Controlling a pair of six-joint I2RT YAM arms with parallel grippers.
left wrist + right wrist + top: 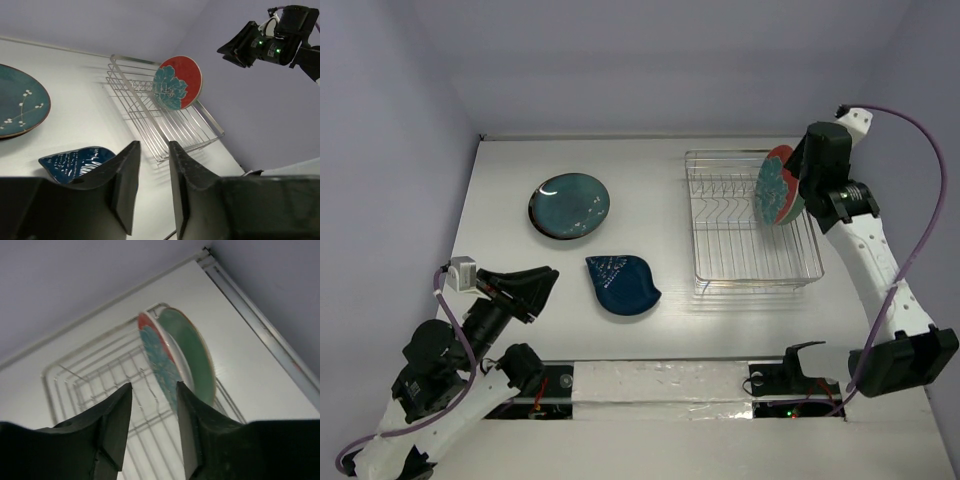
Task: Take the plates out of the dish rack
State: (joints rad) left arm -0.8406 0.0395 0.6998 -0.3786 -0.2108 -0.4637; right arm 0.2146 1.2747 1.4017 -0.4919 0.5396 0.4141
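Observation:
The silver wire dish rack (750,245) stands at the right of the table. A red-rimmed plate (777,186) with a teal flower stands upright at the rack's right end, and a pale green plate (192,352) stands right behind it. My right gripper (802,185) is open just above and beside these two plates; in the right wrist view (154,386) the red-rimmed plate's (157,357) edge lies near the right finger. A dark teal glazed plate (570,206) and a dark blue leaf-shaped plate (622,284) lie on the table. My left gripper (535,285) is open and empty, left of the leaf plate.
The rack's left part holds only bare tines (720,195). The table (510,180) is white, with lilac walls close on three sides. The right arm's link (875,270) runs along the table's right edge. A taped strip (660,380) lies along the near edge.

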